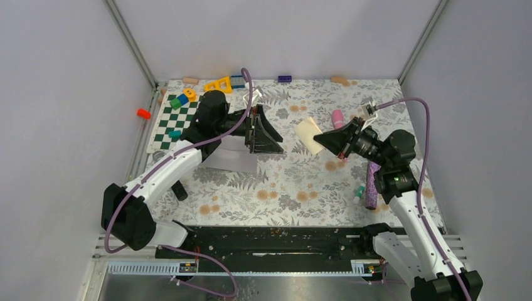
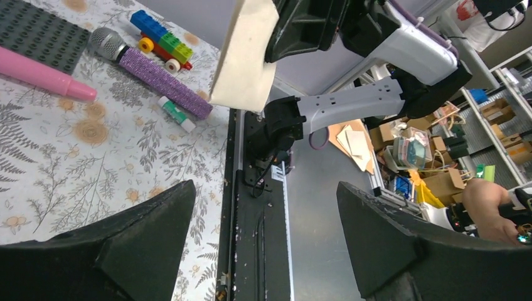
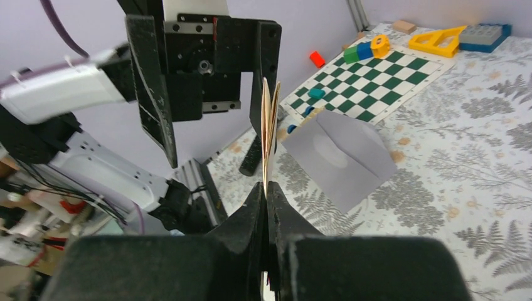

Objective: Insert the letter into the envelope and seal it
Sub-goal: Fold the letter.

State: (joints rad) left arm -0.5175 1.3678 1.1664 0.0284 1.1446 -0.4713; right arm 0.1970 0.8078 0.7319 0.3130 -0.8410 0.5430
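Note:
The letter [image 1: 308, 134], a folded cream sheet, hangs in the air above mid-table with my right gripper [image 1: 320, 140] shut on its edge. In the right wrist view the letter [image 3: 270, 125] stands edge-on, rising from the shut right gripper [image 3: 266, 190]. The pale grey-lavender envelope [image 3: 342, 157] lies flat on the cloth with its flap open, partly under my left arm [image 1: 233, 155]. My left gripper [image 1: 266, 132] hovers above the envelope's right end, facing the letter, open and with nothing in it. In the left wrist view its fingers [image 2: 135, 241] stand wide apart and the letter [image 2: 246, 56] hangs ahead.
A green chessboard [image 1: 177, 119] with small blocks lies at back left. A pink piece [image 1: 337, 118], a purple microphone [image 1: 372, 185] and a small tube [image 1: 359, 193] lie at the right. A dark studded plate [image 2: 37, 34] and a brick car [image 2: 160, 39] lie nearby.

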